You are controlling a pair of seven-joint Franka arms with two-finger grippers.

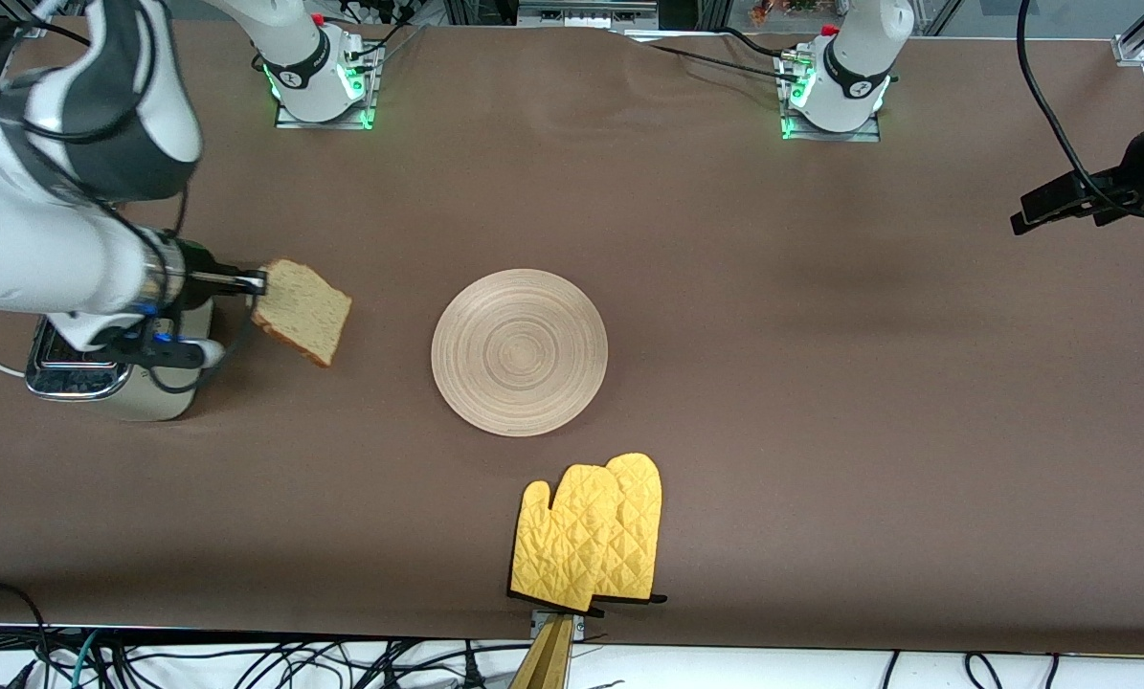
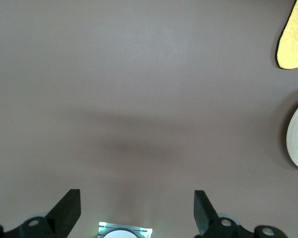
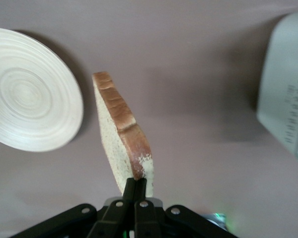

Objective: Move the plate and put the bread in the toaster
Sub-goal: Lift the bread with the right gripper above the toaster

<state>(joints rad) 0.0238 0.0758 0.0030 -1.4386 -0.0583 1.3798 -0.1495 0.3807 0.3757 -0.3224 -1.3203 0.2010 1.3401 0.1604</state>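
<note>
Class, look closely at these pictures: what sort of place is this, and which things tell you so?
Probably a robotics lab staged as a kitchen: two arms bolted to a cloth-covered table, loose cables along its edge, and household props, a toaster, plate and oven mitts.

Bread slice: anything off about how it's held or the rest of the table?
Nothing damaged or spilled. The right end effector pinches the bread by one edge, so it hangs tilted in the air between the toaster and the empty plate. The oven mitts lie just short of the table edge nearest the front camera.

White arms with grey-black joints — green-lit bases, black cables, black tool fingers (image 2: 67, 210).
</note>
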